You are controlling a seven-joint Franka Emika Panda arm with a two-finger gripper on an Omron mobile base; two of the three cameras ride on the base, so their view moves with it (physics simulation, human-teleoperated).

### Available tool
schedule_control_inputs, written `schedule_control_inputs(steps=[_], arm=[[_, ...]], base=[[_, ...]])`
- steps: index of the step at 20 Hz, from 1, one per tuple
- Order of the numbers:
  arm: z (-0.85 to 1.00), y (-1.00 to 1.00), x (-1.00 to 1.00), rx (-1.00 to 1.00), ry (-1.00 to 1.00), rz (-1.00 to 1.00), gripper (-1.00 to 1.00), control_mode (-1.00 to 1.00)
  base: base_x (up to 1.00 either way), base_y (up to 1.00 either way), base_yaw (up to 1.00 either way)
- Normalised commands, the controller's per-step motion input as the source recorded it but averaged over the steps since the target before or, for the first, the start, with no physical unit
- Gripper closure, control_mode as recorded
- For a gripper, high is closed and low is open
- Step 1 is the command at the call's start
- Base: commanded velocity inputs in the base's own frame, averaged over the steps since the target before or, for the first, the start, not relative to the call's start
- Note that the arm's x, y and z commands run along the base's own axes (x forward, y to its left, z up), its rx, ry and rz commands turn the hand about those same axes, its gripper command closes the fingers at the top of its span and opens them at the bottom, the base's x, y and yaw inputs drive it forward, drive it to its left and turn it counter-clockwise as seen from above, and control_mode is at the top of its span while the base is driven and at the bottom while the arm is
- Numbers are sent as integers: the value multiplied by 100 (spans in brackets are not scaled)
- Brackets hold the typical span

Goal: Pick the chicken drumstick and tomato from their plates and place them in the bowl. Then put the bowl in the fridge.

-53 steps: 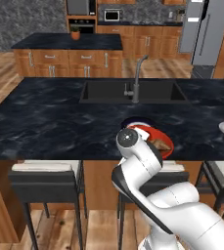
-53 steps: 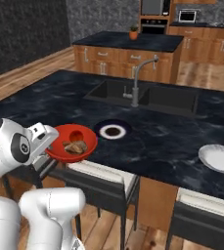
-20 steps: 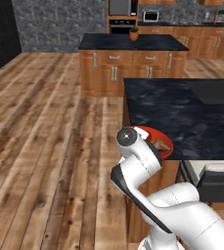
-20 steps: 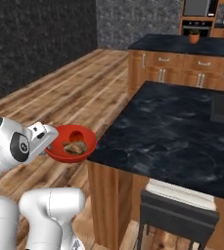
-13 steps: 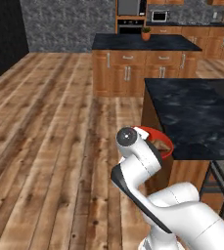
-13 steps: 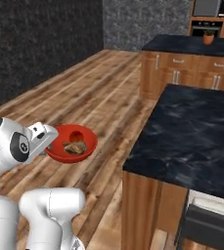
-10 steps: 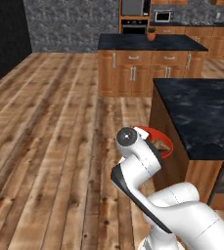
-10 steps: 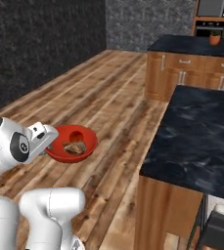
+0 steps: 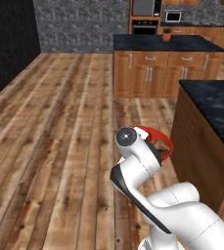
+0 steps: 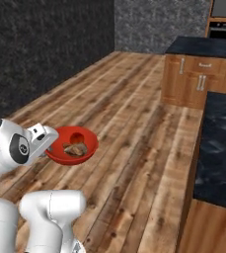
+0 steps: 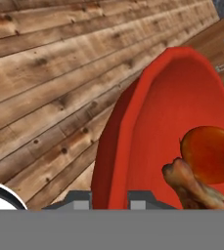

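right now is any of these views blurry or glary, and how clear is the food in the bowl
Left base view: soft, flat light, no glare; the arm hides most of the bowl. Right base view: also soft; the chicken drumstick reads as a brown lump. Hand view: sharpest; the tomato and drumstick bone are clear, the bowl's rim sits between the tool tips.

The bowl [image 10: 73,146] hangs over the wooden floor [image 10: 134,138], held at its near rim by the gripper [image 11: 109,197]. Inside the bowl lie the chicken drumstick [image 11: 194,188] and the tomato [image 11: 210,154], touching, with the tomato farther from the gripped rim. To the bowl's right stands the counter [image 10: 218,143]. Well beyond the bowl stands a second counter with cabinets [image 9: 165,61].
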Motion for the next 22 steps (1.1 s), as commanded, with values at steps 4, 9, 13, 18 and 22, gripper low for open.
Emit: schedule_control_inputs(steps=[4,9,13,18,22], arm=[[0,0,0,0,0,0,100,100],[0,0,0,0,0,0,100,100],[0,0,0,0,0,0,100,100],[0,0,0,0,0,0,100,100],[0,0,0,0,0,0,100,100]], base=[[68,36,0],[66,23,-6],[66,22,-6],[69,22,-5],[74,21,-4]])
